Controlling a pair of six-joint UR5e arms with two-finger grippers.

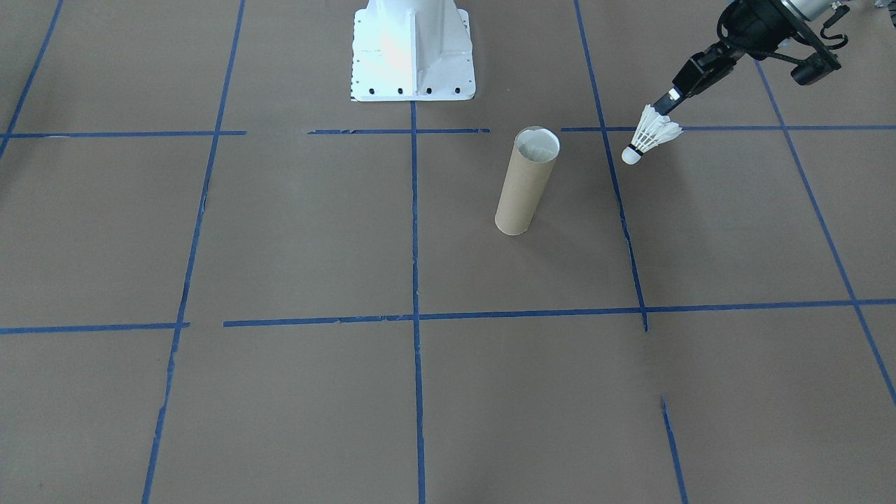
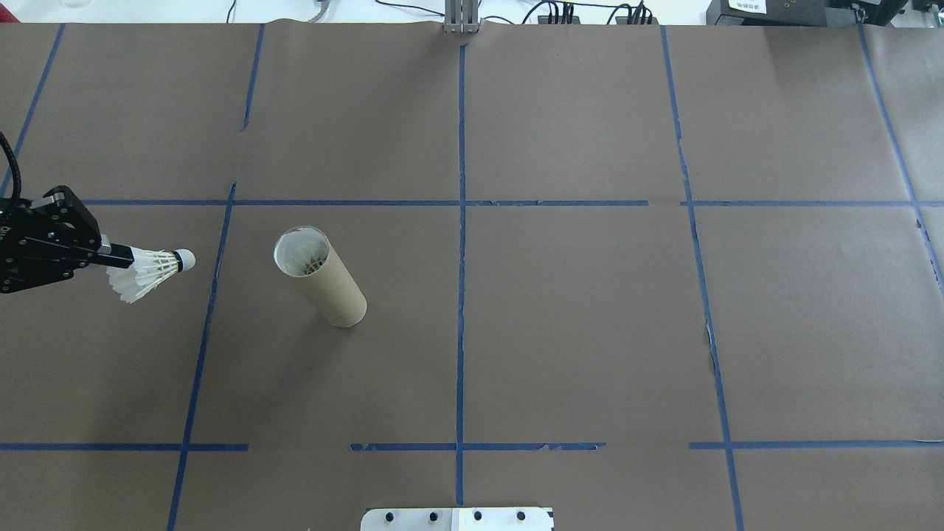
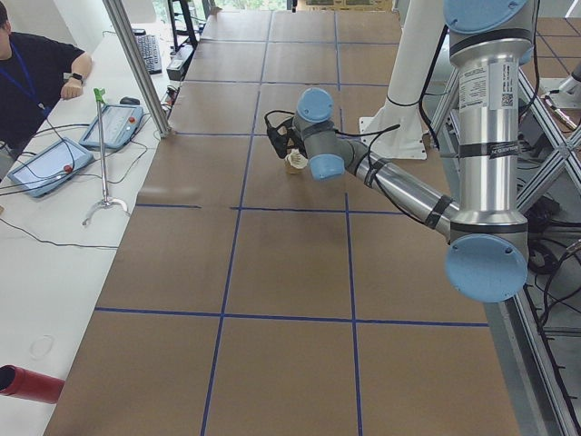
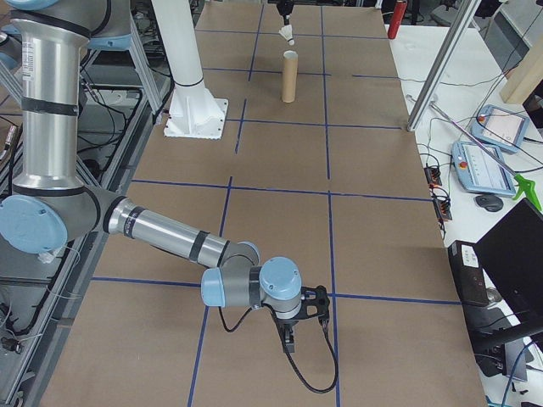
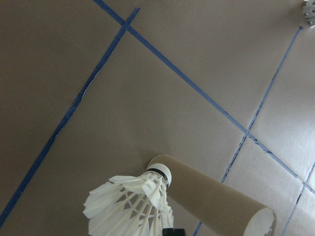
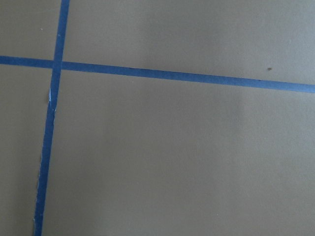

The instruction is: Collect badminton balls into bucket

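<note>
Centrally, a white feather shuttlecock [image 1: 647,136] hangs above the brown paper-covered table [image 1: 280,245], cork tip pointing down and toward the tube. Its feather skirt is pinched at the rim by the left gripper [image 1: 667,103], whose thin black fingers are closed tight on it. Beside it, apart and not touching, stands the upright brown cardboard tube [image 1: 526,182], its open top showing a pale inside; in the overhead view, white feathers of another shuttlecock [image 2: 308,262] show down inside it. Blue tape lines [image 1: 414,231] grid the table. Far off, near the table's other end, the right gripper [image 4: 289,341] hangs low; I cannot tell its opening.
</note>
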